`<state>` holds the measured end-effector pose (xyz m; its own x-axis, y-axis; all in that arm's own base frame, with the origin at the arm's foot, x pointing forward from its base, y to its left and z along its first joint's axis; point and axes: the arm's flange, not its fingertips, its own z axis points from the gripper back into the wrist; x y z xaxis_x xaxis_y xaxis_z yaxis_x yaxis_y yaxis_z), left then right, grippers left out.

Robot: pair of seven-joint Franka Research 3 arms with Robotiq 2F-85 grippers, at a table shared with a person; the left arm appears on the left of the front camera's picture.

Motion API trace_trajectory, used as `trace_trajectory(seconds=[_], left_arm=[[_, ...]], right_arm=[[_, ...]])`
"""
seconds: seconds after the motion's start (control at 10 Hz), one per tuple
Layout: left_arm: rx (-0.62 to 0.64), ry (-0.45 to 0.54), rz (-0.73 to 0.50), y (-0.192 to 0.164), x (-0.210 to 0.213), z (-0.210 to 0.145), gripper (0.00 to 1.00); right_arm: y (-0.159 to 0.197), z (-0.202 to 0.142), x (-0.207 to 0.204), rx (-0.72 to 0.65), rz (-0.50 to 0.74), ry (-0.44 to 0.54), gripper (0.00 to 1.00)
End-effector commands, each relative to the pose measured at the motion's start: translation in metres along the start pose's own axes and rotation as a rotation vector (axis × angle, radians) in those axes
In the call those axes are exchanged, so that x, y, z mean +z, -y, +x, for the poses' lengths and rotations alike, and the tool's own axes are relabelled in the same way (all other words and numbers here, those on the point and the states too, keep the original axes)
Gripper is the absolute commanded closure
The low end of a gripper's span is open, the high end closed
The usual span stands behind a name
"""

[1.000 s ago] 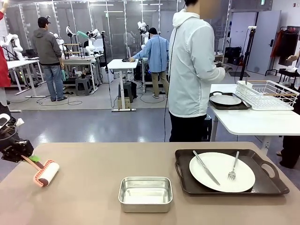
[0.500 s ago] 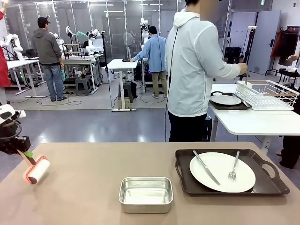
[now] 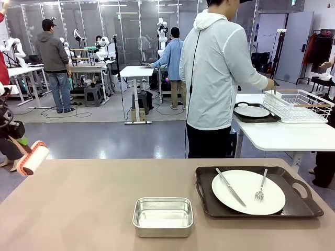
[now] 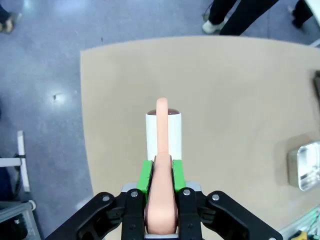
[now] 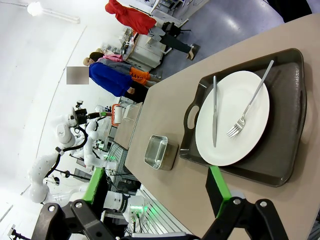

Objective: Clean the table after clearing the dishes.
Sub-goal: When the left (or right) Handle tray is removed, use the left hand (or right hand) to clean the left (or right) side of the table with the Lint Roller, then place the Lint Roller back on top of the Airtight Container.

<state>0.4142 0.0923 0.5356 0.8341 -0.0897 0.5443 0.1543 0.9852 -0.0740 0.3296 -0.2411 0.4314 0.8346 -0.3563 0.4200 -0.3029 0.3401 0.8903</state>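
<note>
Desk [image 3: 94, 193] not yet wiped. Right fingers [image 5: 218, 187] stood apart, with the tray [image 3: 209, 206] and its plate [image 3: 248, 191] lying directly ahead on the right side. Left fingers [image 4: 145, 176] were clamped on a lint roller [image 3: 32, 159], raised over the left edge. Person [image 3: 214, 78] beyond, turned away.

The table [image 3: 94, 198] top is smooth, matt tan. The pan [image 3: 162, 216] is shiny metal. The glossy white plate [image 3: 261, 206] carries a polished metal knife [image 3: 230, 186] and fork [image 3: 260, 185] on a dark matt tray [image 3: 207, 201]. The lint roller [image 4: 163, 150] handle is smooth pink plastic.
</note>
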Motion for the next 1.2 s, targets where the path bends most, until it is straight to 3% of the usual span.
trace_trajectory(seconds=[0.0, 1.1], left_arm=[[0.01, -0.018, -0.006, -0.0093, -0.0117, -0.0015, 0.79], [0.013, -0.027, -0.017, -0.0078, -0.0146, -0.0033, 0.79]], right_arm=[[-0.003, -0.0016, 0.0005, 0.006, 0.005, 0.003, 0.0], [-0.003, -0.0016, 0.0005, 0.006, 0.005, 0.003, 0.0]])
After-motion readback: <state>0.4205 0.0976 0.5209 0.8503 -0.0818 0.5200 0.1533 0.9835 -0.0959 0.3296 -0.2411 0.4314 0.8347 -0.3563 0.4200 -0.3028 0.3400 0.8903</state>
